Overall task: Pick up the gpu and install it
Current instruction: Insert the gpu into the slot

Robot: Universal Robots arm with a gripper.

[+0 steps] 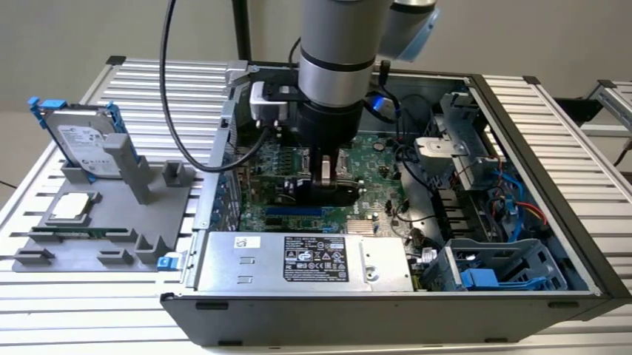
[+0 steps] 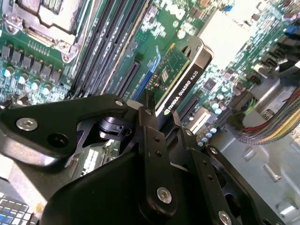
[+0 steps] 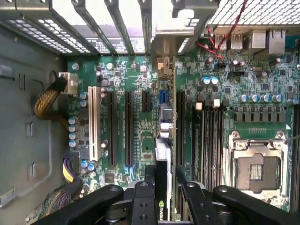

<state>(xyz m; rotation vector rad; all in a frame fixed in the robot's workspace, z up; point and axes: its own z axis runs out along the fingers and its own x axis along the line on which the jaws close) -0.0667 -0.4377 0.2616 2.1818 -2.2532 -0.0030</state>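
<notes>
Gripping gpu (image 2: 176, 77) edge-on, gripper (image 3: 161, 199) jaws closed on card's upper edge, inside open computer case (image 1: 553, 140) near scene centre. Card's long axis ran parallel to expansion slots (image 3: 129, 129) on motherboard (image 1: 380, 151), directly below jaws; seating unclear.

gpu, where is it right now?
The gpu is clamped edge-up in the gripper inside the open computer case, over the motherboard's expansion slots, in both wrist views; the memory slots lie beside them.
</notes>
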